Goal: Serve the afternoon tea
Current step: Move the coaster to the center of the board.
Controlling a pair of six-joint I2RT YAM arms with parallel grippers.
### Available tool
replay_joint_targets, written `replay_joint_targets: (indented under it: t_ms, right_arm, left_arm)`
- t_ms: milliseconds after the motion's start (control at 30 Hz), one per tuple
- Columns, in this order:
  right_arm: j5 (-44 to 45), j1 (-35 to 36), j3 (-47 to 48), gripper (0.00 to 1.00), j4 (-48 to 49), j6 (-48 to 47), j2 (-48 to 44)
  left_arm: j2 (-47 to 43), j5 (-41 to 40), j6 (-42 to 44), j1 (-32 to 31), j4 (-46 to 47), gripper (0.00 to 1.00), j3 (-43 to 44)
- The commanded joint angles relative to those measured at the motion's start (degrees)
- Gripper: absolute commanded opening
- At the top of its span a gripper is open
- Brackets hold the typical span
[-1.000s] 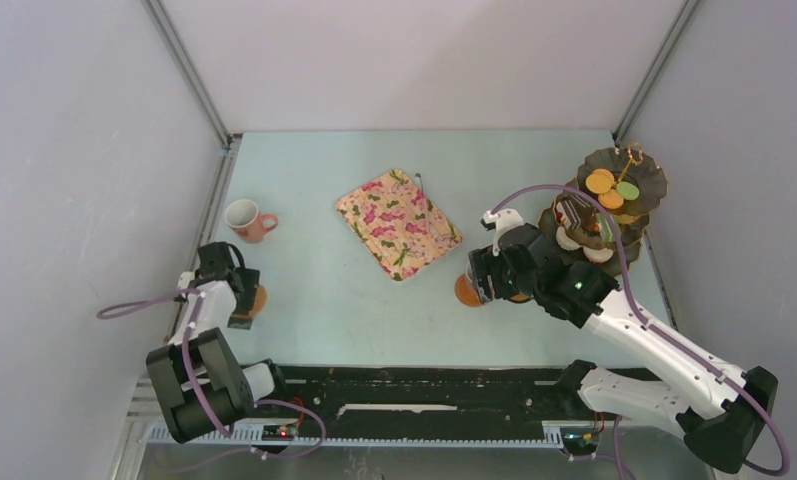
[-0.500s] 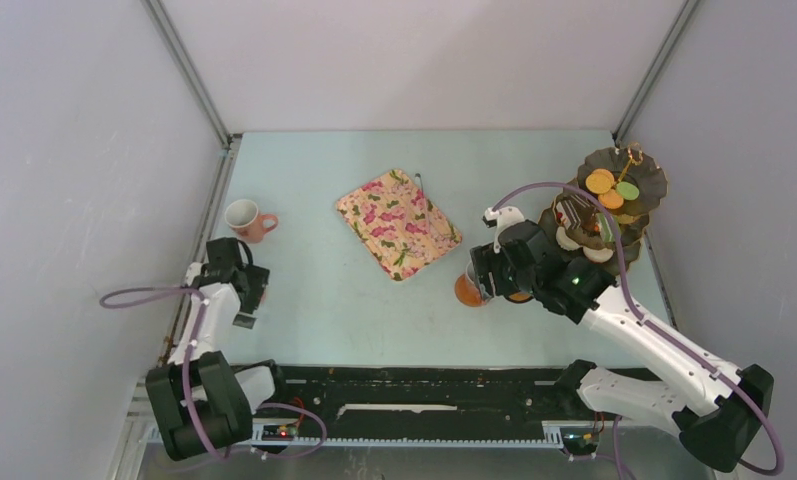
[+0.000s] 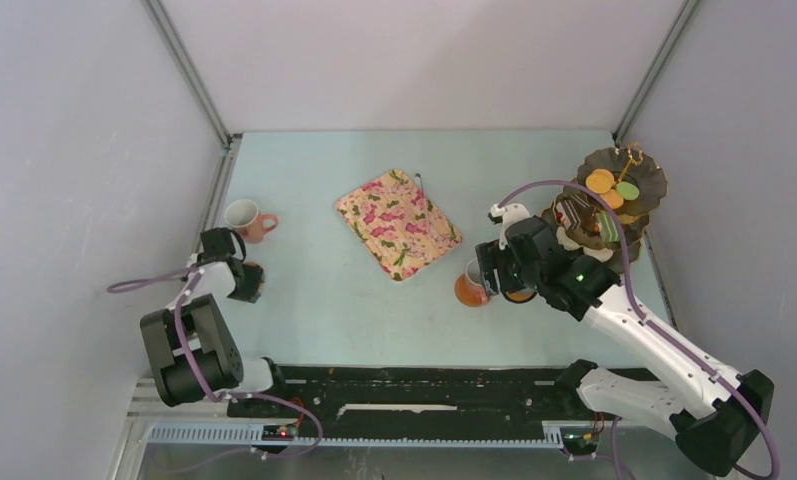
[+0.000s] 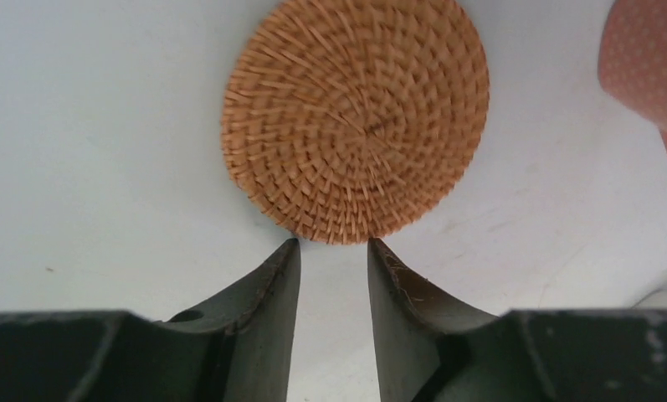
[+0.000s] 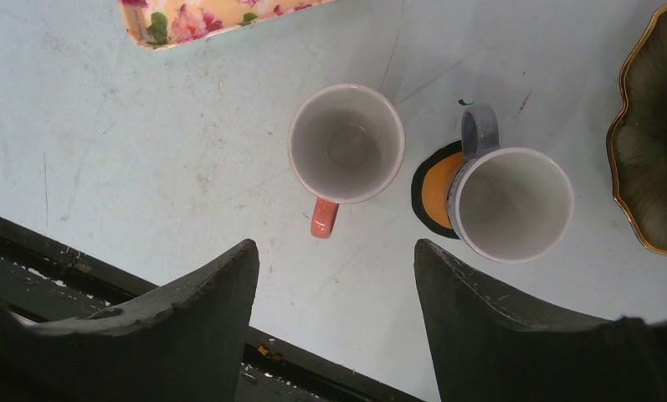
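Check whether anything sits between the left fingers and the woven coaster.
Nothing visible does. The woven coaster lies on bare table right at the tips of the left fingers; the pink mug stands off to one side.

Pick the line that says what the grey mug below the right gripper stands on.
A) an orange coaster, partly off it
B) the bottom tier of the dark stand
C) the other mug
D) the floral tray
A: in the right wrist view the grey mug sits over one edge of the orange coaster, most of which pokes out beside the mug's handle.
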Motion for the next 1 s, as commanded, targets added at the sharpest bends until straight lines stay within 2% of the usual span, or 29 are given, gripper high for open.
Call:
replay_joint_targets:
  t_ms: [0, 100, 233, 300, 400, 500, 633, 700, 767, 867, 967]
  right_arm:
    - [-0.92, -0.61, 1.69, 0.71, 1.78, -1.31, -0.8]
    - [-1.15, -0.79, 1.69, 0.71, 2.25, -1.44, -0.5]
    - [-0.89, -1.21, 1.69, 0.71, 2.29, -1.34, -0.31]
    - [-1.05, -1.45, 1.69, 0.71, 2.42, -1.36, -0.3]
    - [-1.43, -1.54, 1.69, 0.71, 2.47, -1.31, -0.17]
    - [-2.11, -1.67, 1.69, 0.71, 2.32, -1.24, -0.19]
    - [-2.63, -1.69, 1.44, 0.71, 1.58, -1.4, -0.84]
    - [-2.68, -1.68, 1.43, 0.71, 1.15, -1.64, -1.27]
    - [-2.4, -1.75, 1.28, 0.71, 0.81, -1.86, -1.88]
    - [-2.63, -2.29, 0.92, 0.71, 0.77, -1.95, -2.72]
    - [-3.07, -3.09, 0.75, 0.71, 0.58, -2.1, -3.09]
  left_arm:
    - [0.54, 3.5, -5.22, -3.96, -3.46, 0.4, -2.68]
    - [-1.07, 5.76, -7.76, -8.72, -7.86, 0.4, -4.05]
    - [-7.29, 6.08, -12.99, -17.46, -8.82, 0.41, -7.9]
    - [-9.98, 5.98, -14.38, -19.1, -9.74, 0.41, -8.97]
    - [-13.63, 2.14, -10.36, -18.93, -10.39, 0.46, -6.94]
    - [-15.07, -3.78, -2.47, -14.05, -11.36, 0.63, -1.88]
    - [-16.37, -0.04, 1.52, -1.43, -5.4, 0.77, -1.76]
    - [-15.79, 2.71, 2.92, 4.08, -2.38, 0.78, -1.86]
    - [-14.49, 0.97, 5.23, 6.5, -1.98, 0.75, -0.02]
    - [-10.59, -3.11, 9.56, 7.7, -3.98, 0.67, 4.33]
    - [-3.96, -7.41, 13.38, 8.05, -6.98, 0.66, 9.65]
